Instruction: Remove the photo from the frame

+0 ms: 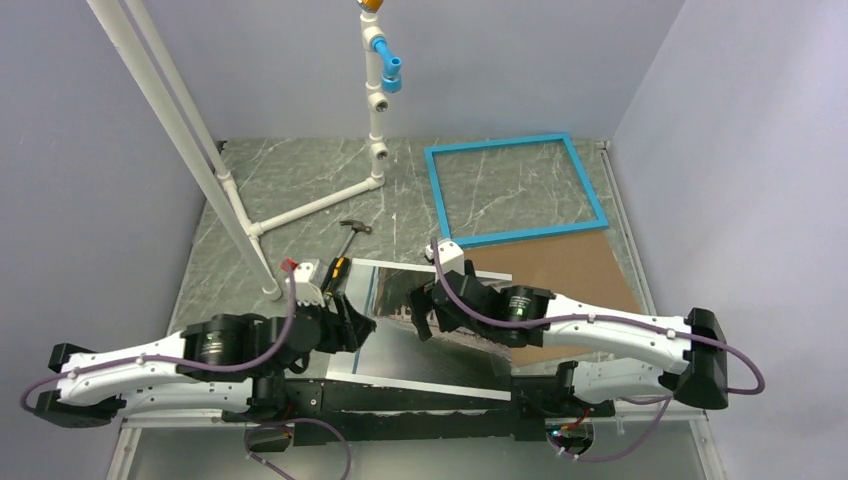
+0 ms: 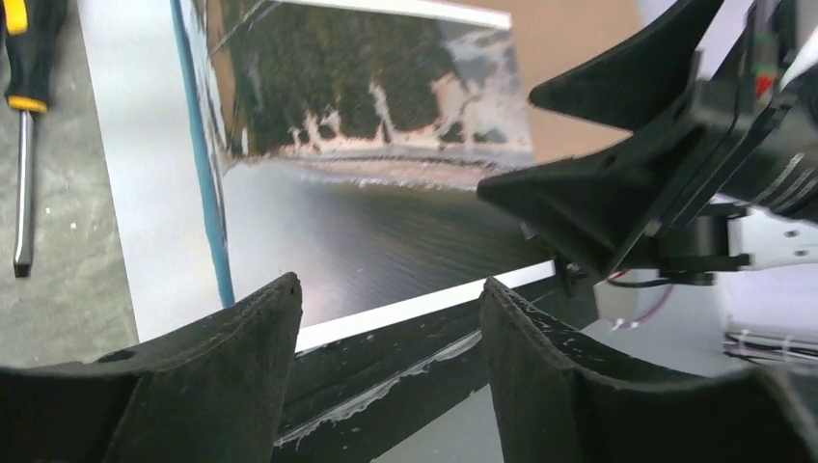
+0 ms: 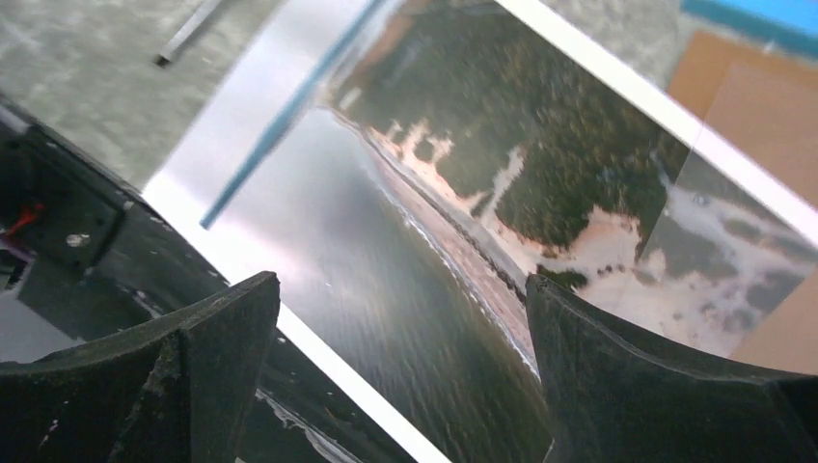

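The photo [image 1: 425,362] lies flat on the table between my two grippers, a glossy sheet with a white border and a dark shoreline picture [image 2: 386,193] [image 3: 453,222]. The frame [image 1: 590,185], turquoise and empty, lies apart from it at the back right. My left gripper [image 1: 355,322] hovers at the photo's left edge, open with nothing between its fingers [image 2: 391,285]. My right gripper [image 1: 430,308] hangs over the photo's middle, also open and empty [image 3: 400,282]. It shows as a black shape in the left wrist view [image 2: 617,183].
A brown backing board [image 1: 585,275] lies under the photo's right side, touching the frame's near edge. A hammer [image 1: 350,232] and a yellow-handled screwdriver [image 1: 335,272] [image 2: 24,96] lie left of the photo. A white pipe stand [image 1: 375,110] rises at the back.
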